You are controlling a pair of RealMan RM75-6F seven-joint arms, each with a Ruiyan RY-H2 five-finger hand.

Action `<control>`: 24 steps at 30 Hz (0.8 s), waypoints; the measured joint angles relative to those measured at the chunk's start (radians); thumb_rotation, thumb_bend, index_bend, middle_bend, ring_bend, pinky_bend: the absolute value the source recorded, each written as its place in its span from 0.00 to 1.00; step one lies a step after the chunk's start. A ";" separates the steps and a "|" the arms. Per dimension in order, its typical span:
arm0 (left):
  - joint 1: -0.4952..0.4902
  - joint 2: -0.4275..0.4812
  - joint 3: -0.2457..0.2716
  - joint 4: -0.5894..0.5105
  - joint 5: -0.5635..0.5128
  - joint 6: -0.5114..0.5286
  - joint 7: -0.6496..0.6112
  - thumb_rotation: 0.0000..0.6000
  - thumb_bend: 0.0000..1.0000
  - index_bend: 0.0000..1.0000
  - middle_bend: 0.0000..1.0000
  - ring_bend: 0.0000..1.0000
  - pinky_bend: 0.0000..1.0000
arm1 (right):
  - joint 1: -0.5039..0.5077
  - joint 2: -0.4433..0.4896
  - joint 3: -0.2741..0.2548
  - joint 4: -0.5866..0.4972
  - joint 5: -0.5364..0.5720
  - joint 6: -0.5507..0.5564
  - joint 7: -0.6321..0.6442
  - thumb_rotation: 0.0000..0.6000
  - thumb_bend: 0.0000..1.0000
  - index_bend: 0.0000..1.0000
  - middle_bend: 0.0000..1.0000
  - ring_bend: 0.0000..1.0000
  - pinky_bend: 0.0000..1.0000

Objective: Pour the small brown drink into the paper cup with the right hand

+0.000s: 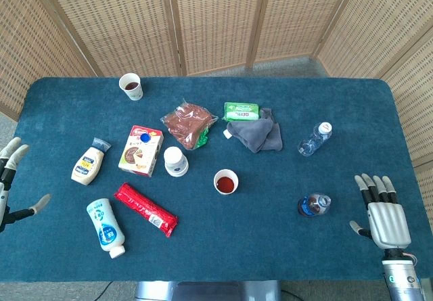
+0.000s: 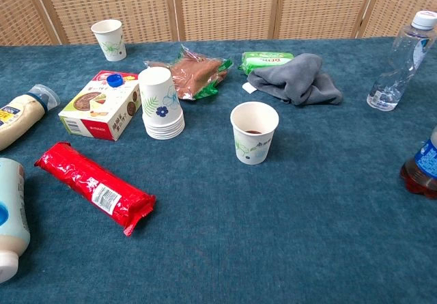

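The small brown drink bottle stands upright on the blue table near the front right; in the chest view only its lower part shows at the right edge. A paper cup with brown liquid in it stands mid-table, left of the bottle. My right hand hovers open, fingers spread, at the front right corner, right of the bottle and apart from it. My left hand is open at the left edge of the table. Neither hand shows in the chest view.
A clear water bottle stands behind the brown drink. A grey cloth, green pack, brown bag, stack of cups, box, red packet, two sauce bottles and a far cup lie around.
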State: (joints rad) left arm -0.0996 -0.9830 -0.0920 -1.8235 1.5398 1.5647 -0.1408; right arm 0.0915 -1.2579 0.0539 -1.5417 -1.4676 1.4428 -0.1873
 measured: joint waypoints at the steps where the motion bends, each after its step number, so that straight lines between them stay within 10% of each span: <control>1: 0.000 0.000 0.000 -0.001 -0.001 0.000 0.002 1.00 0.26 0.00 0.00 0.00 0.00 | 0.000 0.000 0.000 0.000 0.000 0.000 0.001 1.00 0.00 0.00 0.00 0.00 0.00; 14: -0.001 -0.005 0.001 -0.005 0.001 -0.003 0.021 1.00 0.26 0.00 0.00 0.00 0.00 | 0.007 0.019 -0.005 -0.005 -0.001 -0.033 0.125 1.00 0.00 0.00 0.00 0.00 0.00; 24: 0.004 -0.005 0.002 -0.012 0.003 0.005 0.031 1.00 0.26 0.00 0.00 0.00 0.00 | 0.043 0.018 -0.028 0.087 -0.069 -0.087 0.563 1.00 0.00 0.00 0.00 0.00 0.00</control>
State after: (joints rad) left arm -0.0959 -0.9878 -0.0897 -1.8355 1.5428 1.5693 -0.1101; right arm 0.1341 -1.2395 0.0261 -1.4548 -1.5368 1.3560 0.3756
